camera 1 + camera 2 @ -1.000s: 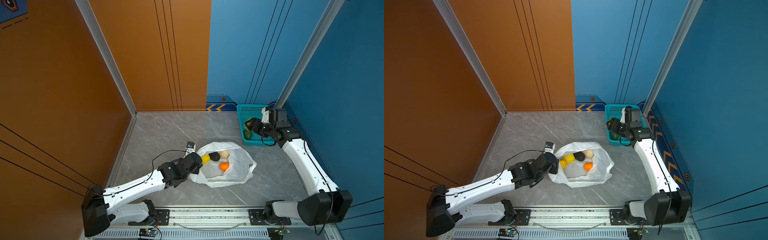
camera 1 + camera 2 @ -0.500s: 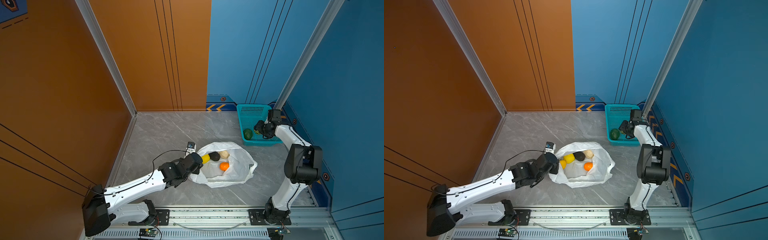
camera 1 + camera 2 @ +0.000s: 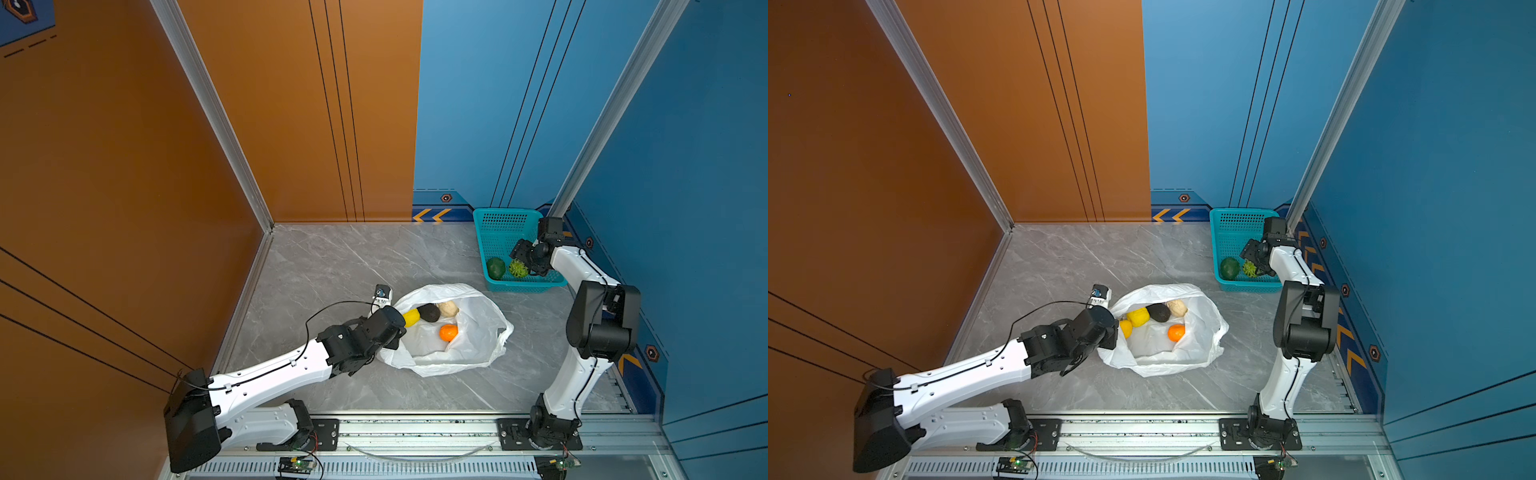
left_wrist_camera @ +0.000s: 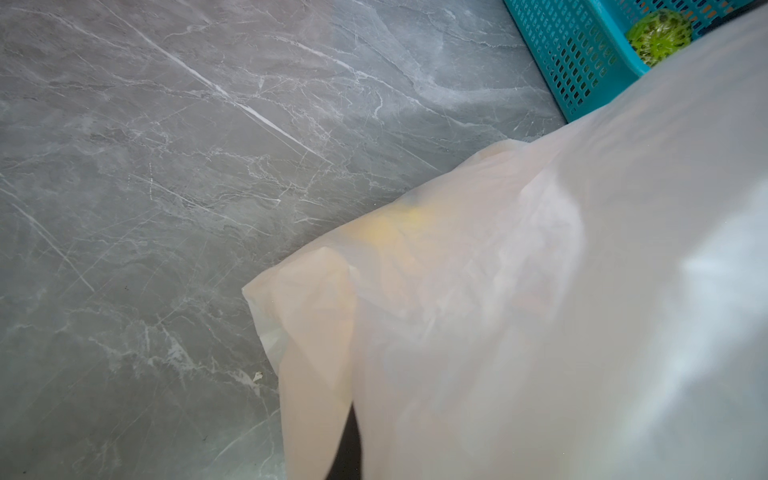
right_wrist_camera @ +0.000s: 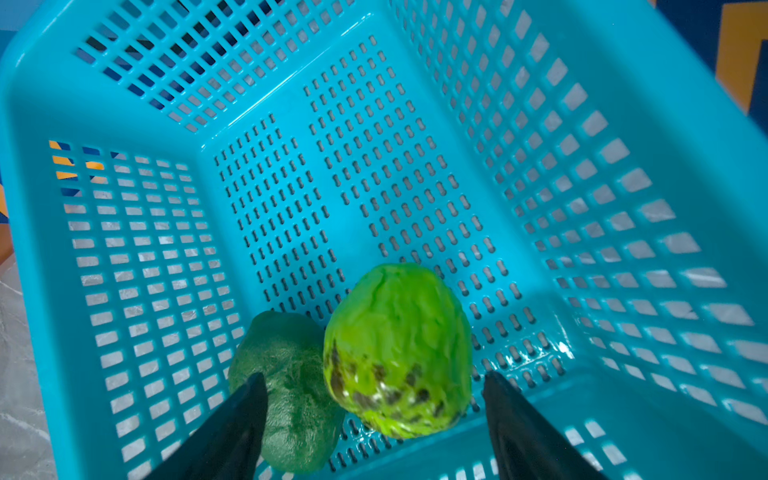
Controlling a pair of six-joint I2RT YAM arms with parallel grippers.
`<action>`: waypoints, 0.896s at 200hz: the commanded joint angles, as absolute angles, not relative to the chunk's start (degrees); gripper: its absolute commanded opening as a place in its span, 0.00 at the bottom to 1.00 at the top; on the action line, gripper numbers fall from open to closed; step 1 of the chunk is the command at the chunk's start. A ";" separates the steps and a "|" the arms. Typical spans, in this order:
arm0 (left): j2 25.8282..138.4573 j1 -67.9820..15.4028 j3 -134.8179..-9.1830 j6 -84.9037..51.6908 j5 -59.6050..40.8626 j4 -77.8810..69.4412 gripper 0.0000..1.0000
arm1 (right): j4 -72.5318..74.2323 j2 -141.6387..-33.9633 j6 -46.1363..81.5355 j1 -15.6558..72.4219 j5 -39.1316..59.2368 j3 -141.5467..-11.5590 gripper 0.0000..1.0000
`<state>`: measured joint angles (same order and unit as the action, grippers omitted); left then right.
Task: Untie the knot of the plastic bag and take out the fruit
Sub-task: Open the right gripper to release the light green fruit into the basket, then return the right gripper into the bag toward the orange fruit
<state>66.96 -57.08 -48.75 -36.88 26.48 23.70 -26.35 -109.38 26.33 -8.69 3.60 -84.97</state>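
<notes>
The white plastic bag point(image 3: 478, 332) point(image 3: 1200, 328) lies on the floor with its mouth gaping; the knot is out of view. Inside show a yellow fruit point(image 3: 411, 317), a near-black one point(image 3: 429, 312), a cream one point(image 3: 448, 308) and an orange one point(image 3: 448, 332). My left gripper point(image 3: 395, 337) is shut on the plastic bag's left rim, and its film point(image 4: 519, 311) hides the jaws. My right gripper point(image 5: 374, 376) point(image 3: 524, 253) is open over the basket. The bright green scaly fruit point(image 5: 399, 345) point(image 3: 518, 269) lies free between its fingers, beside a dark green fruit point(image 5: 291, 374) point(image 3: 496, 268).
The teal perforated basket point(image 3: 494, 232) point(image 3: 1225, 232) point(image 5: 291, 104) stands in the far right corner against the blue wall. Orange wall panels close the left and back. A metal rail point(image 3: 415, 432) runs along the front edge.
My right gripper has opened wider, and the bright green fruit now lies in the basket beside the dark green one. The right arm has folded up at the elbow. The left arm has not moved.
</notes>
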 commanded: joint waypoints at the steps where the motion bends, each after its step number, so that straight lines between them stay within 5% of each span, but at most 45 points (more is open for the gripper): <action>1: 66.31 -57.63 -48.14 -36.65 26.28 23.55 0.00 | -29.73 -106.58 25.75 -8.88 2.46 -86.83 0.84; 91: 66.53 -57.69 -48.52 -36.83 26.02 23.57 0.00 | -39.43 -88.41 24.16 -2.04 16.34 -82.42 0.84; 179: 66.61 -57.30 -49.40 -36.31 25.92 23.81 0.00 | -53.64 -67.36 26.96 30.59 11.76 -80.86 0.85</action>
<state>66.96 -57.12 -48.77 -36.88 26.37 23.73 -48.23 -69.32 24.56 25.08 14.79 -82.65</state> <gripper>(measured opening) 0.045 0.851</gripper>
